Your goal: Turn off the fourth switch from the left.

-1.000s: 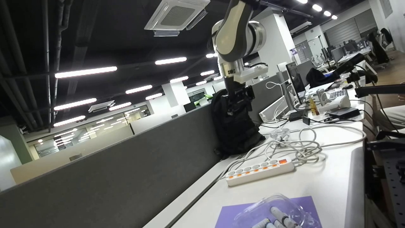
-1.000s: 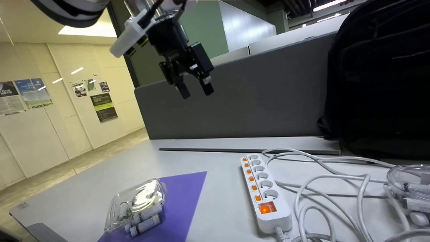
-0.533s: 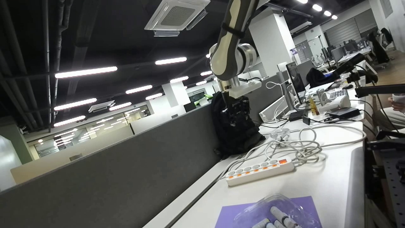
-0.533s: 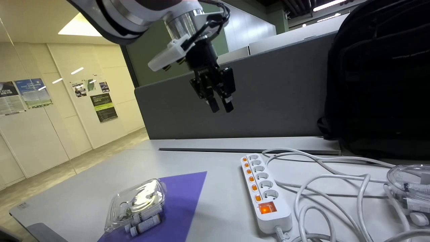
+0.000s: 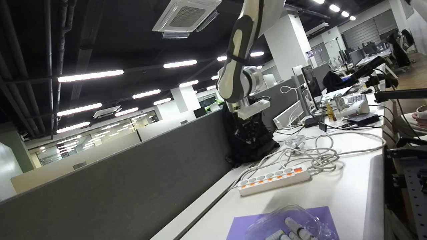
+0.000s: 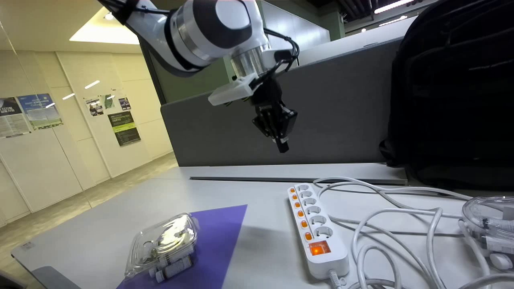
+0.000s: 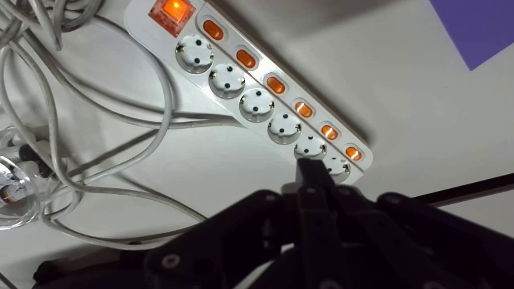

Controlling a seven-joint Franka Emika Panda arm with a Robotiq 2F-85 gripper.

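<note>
A white power strip [image 6: 317, 233] lies on the desk, seen in both exterior views and the wrist view. Along one edge runs a row of small orange switches; a larger main switch [image 7: 175, 11] glows at the cable end. Counting small ones from the left of the wrist view, the fourth switch [image 7: 303, 109] is in plain sight; which side the task counts from I cannot tell. My gripper [image 6: 283, 147] hangs in the air above the desk, apart from the strip, its fingers together with nothing between them. In the wrist view the fingertips [image 7: 313, 164] partly cover the sockets at the far end.
Grey-white cables [image 6: 401, 210] coil beside the strip, near a clear round container [image 6: 490, 224]. A black backpack [image 6: 449, 96] leans on the grey partition [image 6: 329, 132]. A clear plastic box [image 6: 164, 245] of tubes rests on a purple sheet [image 6: 229, 228].
The arm has come down towards the desk and, in an exterior view, rightward to nearer the power strip. The fingers stood apart a second ago and have now shut. The strip has not moved.
</note>
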